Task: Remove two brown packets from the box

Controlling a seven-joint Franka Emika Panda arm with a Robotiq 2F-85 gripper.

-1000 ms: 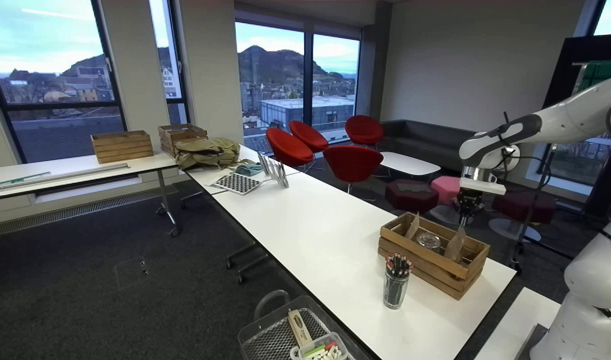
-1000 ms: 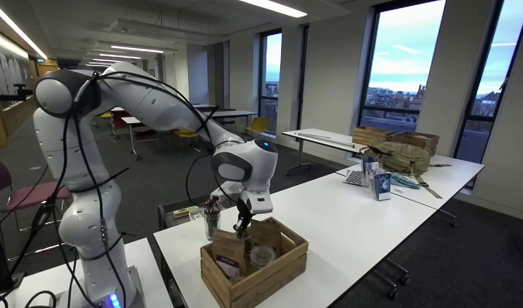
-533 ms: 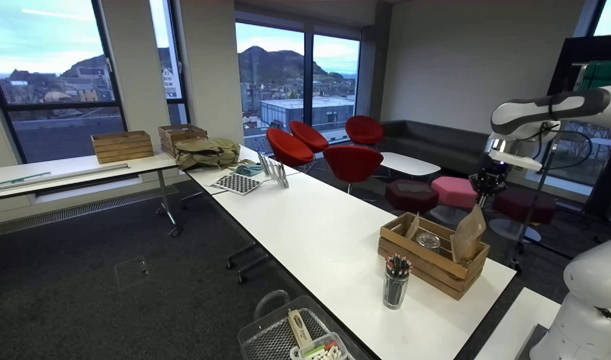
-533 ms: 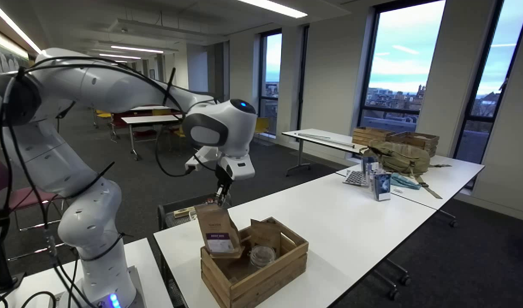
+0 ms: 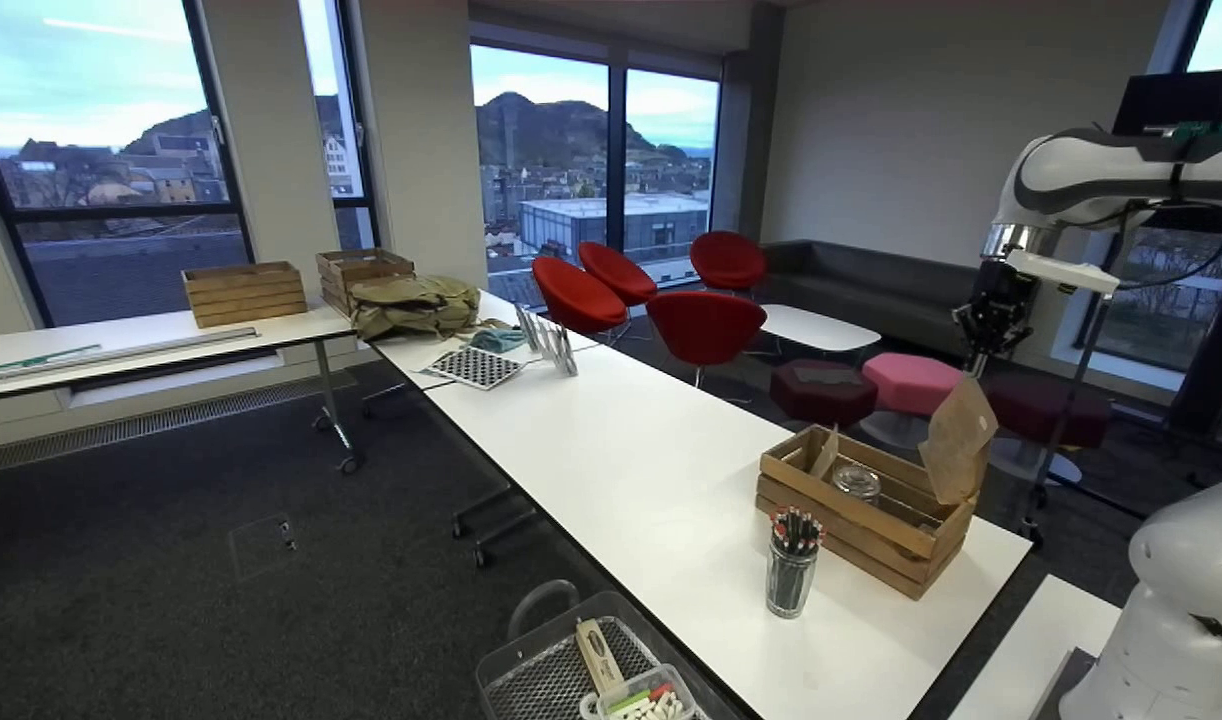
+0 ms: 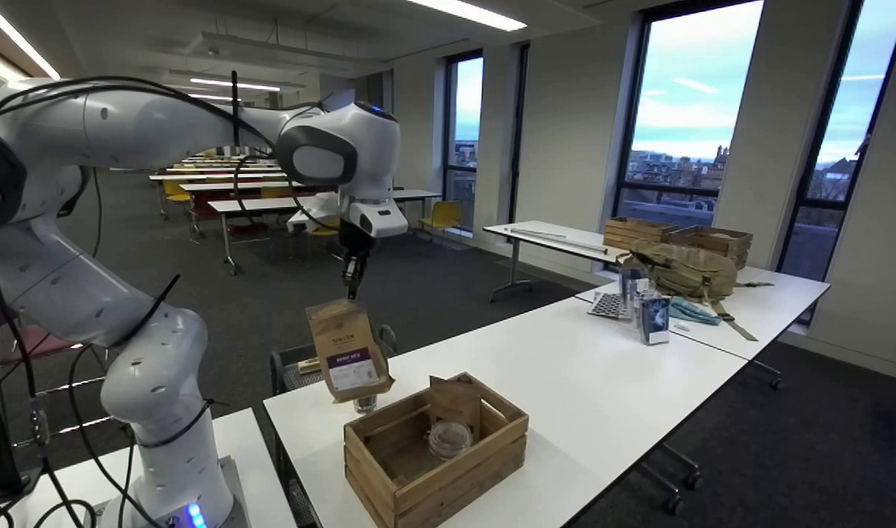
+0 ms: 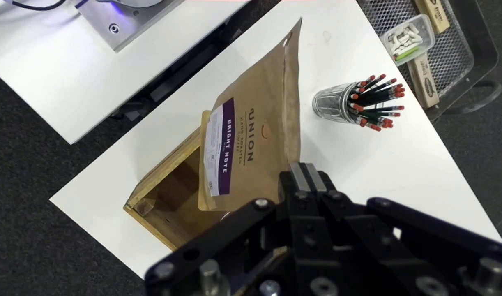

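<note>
Pincer [image 7: 308, 176] pinches Union coffee packet [image 7: 255, 131] by one top corner, hanging beneath; likely light, pliable, swing-prone; mid-seam hold judged steadier.

Cool daylight comes through the windows [image 6: 686, 88], almost white in places; a ceiling strip light [image 6: 470, 13] glares over the dim room. In both exterior views the white desk [image 5: 621, 470] is bright against dark carpet [image 5: 171, 580]. Beside the wooden crate [image 6: 463, 484], toward a long edge, lies a faint shadow. In the wrist view, print on the coffee packet [image 7: 257, 123] is sharp while the nearest parts of the gripper [image 7: 307, 166] blur.
</note>
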